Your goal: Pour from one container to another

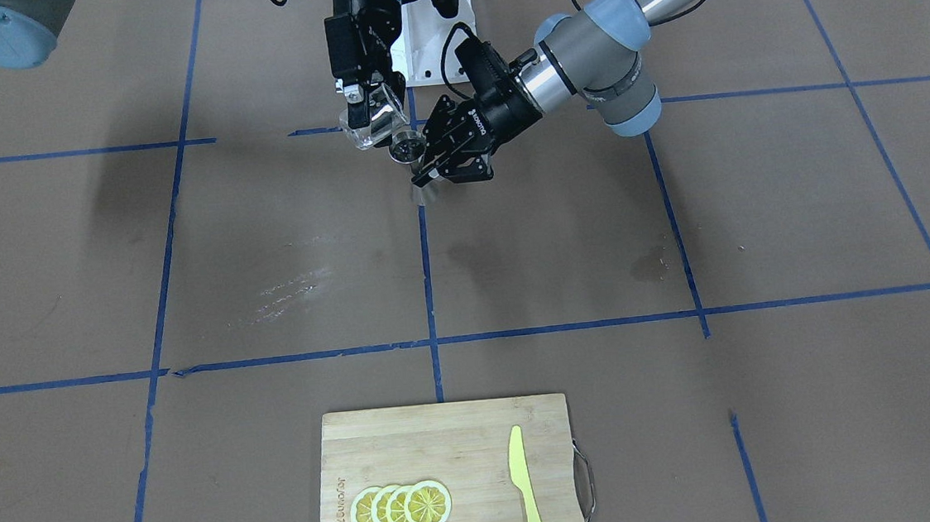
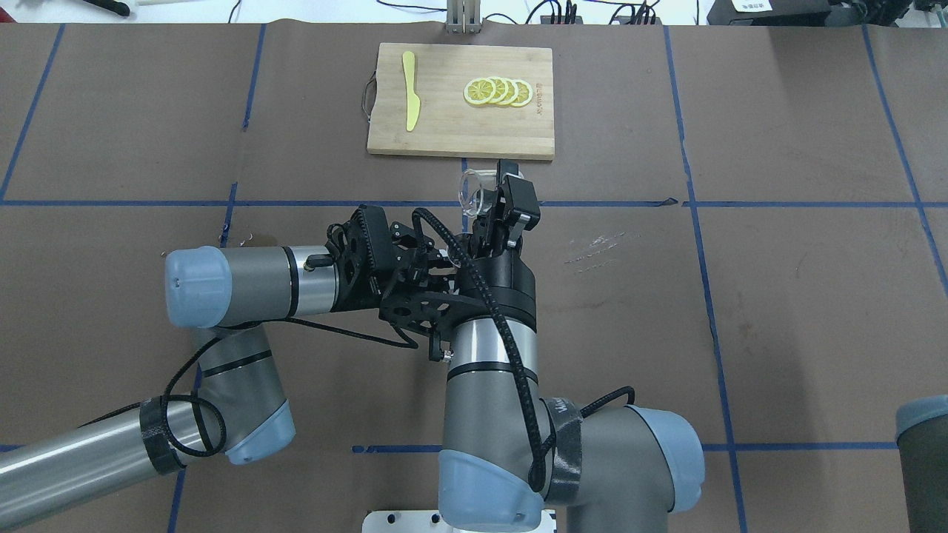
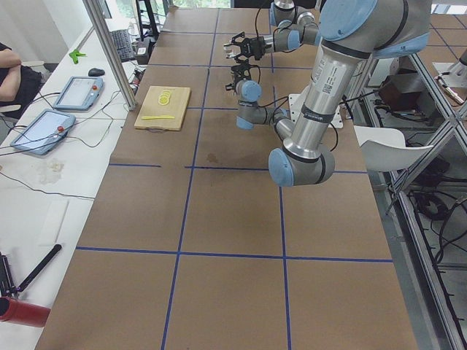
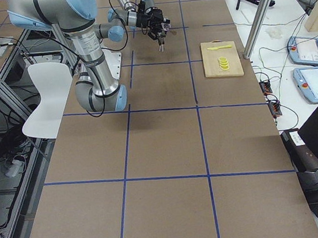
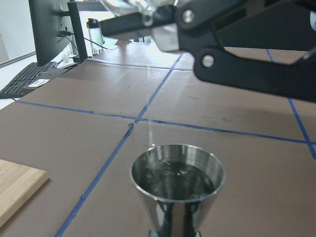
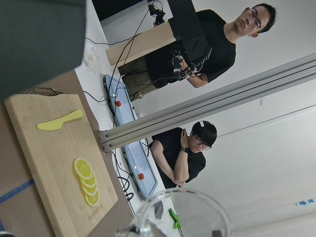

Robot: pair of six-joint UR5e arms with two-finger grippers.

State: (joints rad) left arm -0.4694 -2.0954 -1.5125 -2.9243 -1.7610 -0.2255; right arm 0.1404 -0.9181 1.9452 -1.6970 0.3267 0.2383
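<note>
While clear tumbler [image 1: 375,120] tilts, hourglass steel jigger [image 5: 177,183]

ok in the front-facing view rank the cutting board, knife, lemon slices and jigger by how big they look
1. cutting board
2. knife and lemon slices: no clear order, as the knife is longer but the slices cover more area
3. jigger, smallest

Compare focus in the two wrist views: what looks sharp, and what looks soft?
Right wrist view: the glass close to the lens is soft, while the cutting board is sharp. Left wrist view: the jigger is crisp, with bright reflections on its rim.
</note>
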